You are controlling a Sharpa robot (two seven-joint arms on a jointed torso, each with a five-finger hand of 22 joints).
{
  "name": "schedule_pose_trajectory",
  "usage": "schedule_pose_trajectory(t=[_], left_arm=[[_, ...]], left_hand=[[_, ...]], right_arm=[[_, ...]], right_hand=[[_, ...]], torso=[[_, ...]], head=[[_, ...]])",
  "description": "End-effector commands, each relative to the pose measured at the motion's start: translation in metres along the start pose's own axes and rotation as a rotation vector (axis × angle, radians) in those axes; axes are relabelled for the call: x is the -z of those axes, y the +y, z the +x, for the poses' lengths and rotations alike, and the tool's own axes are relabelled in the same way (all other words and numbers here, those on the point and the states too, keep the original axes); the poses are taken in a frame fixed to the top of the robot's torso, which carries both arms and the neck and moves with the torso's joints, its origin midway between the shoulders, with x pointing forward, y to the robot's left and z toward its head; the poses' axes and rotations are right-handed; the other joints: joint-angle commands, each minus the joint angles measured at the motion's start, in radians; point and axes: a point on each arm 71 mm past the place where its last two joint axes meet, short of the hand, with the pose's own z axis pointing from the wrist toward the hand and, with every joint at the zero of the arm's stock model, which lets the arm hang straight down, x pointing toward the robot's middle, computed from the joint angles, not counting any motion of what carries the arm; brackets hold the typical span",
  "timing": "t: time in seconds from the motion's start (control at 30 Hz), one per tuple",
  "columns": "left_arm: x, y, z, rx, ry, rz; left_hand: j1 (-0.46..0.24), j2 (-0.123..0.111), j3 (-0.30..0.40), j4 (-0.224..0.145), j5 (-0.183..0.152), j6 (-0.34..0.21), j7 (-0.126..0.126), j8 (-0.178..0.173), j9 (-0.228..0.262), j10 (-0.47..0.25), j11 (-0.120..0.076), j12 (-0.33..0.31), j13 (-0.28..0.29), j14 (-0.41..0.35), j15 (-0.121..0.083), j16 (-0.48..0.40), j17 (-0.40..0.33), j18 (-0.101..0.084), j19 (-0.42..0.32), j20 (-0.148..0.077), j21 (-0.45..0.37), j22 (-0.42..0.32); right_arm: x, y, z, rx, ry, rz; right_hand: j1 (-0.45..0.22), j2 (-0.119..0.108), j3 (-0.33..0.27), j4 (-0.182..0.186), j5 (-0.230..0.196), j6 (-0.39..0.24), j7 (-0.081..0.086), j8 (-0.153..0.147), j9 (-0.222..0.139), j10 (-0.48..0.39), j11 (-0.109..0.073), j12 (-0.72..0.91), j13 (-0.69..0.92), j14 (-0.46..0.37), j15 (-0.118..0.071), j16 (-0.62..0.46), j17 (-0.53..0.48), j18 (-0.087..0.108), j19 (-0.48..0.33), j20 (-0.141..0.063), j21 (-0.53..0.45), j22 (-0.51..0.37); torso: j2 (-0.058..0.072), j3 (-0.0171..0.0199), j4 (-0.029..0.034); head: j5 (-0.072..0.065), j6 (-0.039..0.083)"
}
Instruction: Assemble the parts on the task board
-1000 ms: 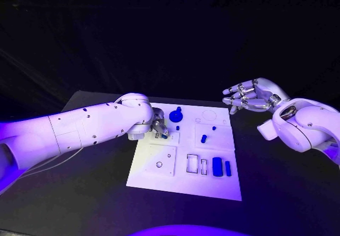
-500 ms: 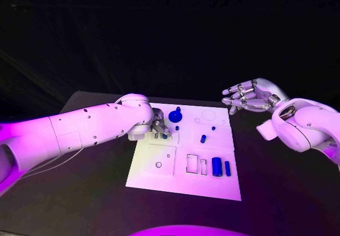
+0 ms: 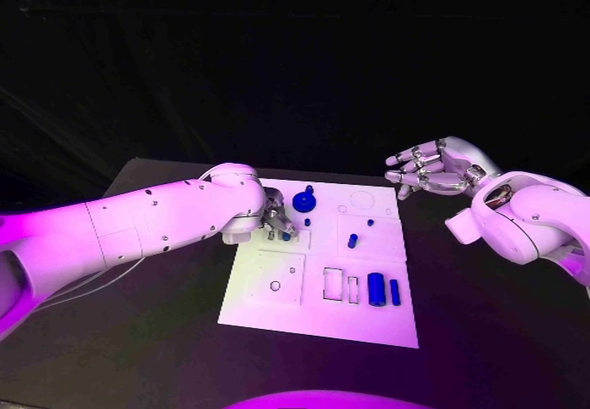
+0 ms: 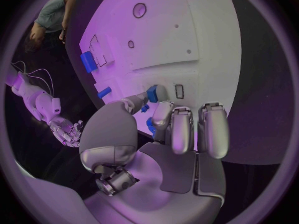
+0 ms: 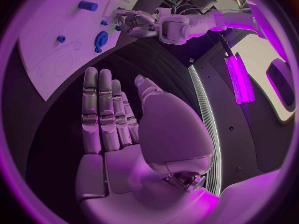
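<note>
Pinching a small blue part (image 4: 151,93), the left hand (image 4: 171,122) hovers over the task board (image 4: 187,40).

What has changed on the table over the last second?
Nothing visibly moved. The left hand still pinches a small blue part over the task board, and the right hand still hovers open beyond the board's far right corner.

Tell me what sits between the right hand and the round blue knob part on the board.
In the head view, only bare task board with faint circle outlines lies between the right hand and the round blue knob.
</note>
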Motion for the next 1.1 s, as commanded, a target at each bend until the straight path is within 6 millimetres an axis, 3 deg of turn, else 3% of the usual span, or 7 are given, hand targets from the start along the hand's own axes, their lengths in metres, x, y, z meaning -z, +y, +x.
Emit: schedule_pose_trajectory(t=[0.03, 0.23, 0.47, 0.9, 1.1], left_arm=[[-0.001, -0.001, 0.006, 0.000, 0.021, 0.008], [0.001, 0.002, 0.005, 0.003, 0.016, 0.007], [0.005, 0.005, 0.004, 0.006, 0.004, 0.010], [0.018, 0.003, -0.011, 0.019, -0.040, 0.036], [0.032, 0.004, -0.031, 0.038, -0.060, 0.054]], left_hand=[[-0.009, -0.005, -0.021, 0.007, -0.005, -0.002, 0.003, 0.003, -0.001, 0.000, -0.004, 0.004, 0.000, 0.056, -0.007, -0.004, 0.070, -0.015, 0.010, -0.008, -0.001, -0.002], [0.001, -0.015, -0.126, 0.048, -0.003, -0.001, 0.003, 0.003, -0.008, -0.001, -0.003, 0.005, -0.002, 0.056, -0.007, -0.004, 0.071, -0.014, 0.010, -0.009, -0.004, -0.005], [0.016, -0.010, -0.198, 0.081, -0.003, 0.001, 0.003, 0.003, -0.013, -0.002, -0.004, 0.007, -0.002, 0.056, -0.007, -0.005, 0.071, -0.014, 0.010, -0.010, -0.006, -0.006], [0.031, -0.002, -0.242, 0.100, -0.002, 0.000, 0.002, 0.004, -0.016, -0.003, -0.004, 0.007, -0.004, 0.056, -0.008, -0.005, 0.071, -0.014, 0.010, -0.010, -0.007, -0.006], [0.048, -0.008, -0.278, 0.103, 0.000, -0.014, 0.007, -0.007, -0.023, -0.017, 0.000, -0.011, -0.027, 0.056, -0.006, -0.006, 0.071, -0.013, 0.007, -0.009, -0.011, -0.012]], right_arm=[[0.000, 0.000, 0.001, 0.006, 0.012, -0.001], [0.000, -0.001, 0.001, 0.006, 0.014, 0.002], [0.000, -0.002, 0.001, 0.005, 0.015, 0.005], [0.000, -0.007, 0.002, 0.002, 0.016, 0.013], [0.000, -0.009, 0.001, 0.004, 0.010, 0.017]], right_hand=[[-0.010, 0.001, -0.008, -0.001, 0.004, -0.003, 0.006, -0.006, -0.002, -0.008, 0.002, -0.006, -0.001, 0.000, 0.005, -0.007, -0.001, 0.012, 0.000, 0.005, -0.005, -0.001], [-0.011, 0.000, -0.010, 0.000, 0.003, -0.005, 0.006, -0.007, -0.002, -0.010, 0.003, -0.006, -0.002, -0.001, 0.006, -0.009, -0.001, 0.012, -0.001, 0.006, -0.007, -0.004], [-0.014, 0.001, -0.012, 0.001, 0.003, -0.006, 0.007, -0.007, -0.003, -0.011, 0.004, -0.006, -0.003, -0.002, 0.006, -0.011, -0.002, 0.012, -0.002, 0.007, -0.009, -0.006], [-0.021, 0.001, -0.017, 0.004, 0.005, -0.007, 0.008, -0.008, -0.003, -0.013, 0.005, -0.004, -0.004, -0.003, 0.008, -0.014, -0.002, 0.013, -0.001, 0.008, -0.013, -0.011], [-0.025, 0.001, -0.020, 0.006, 0.006, -0.008, 0.008, -0.007, -0.004, -0.014, 0.005, -0.003, -0.005, -0.003, 0.009, -0.016, -0.002, 0.013, -0.001, 0.009, -0.015, -0.014]], torso=[[-0.001, 0.0000, -0.0002], [0.000, 0.0001, 0.0004], [-0.001, 0.0002, 0.0000], [0.001, -0.0005, -0.0007], [0.002, -0.0009, -0.0013]], head=[[0.001, 0.001], [-0.001, 0.001], [0.001, 0.004], [0.004, 0.012], [0.005, 0.017]])
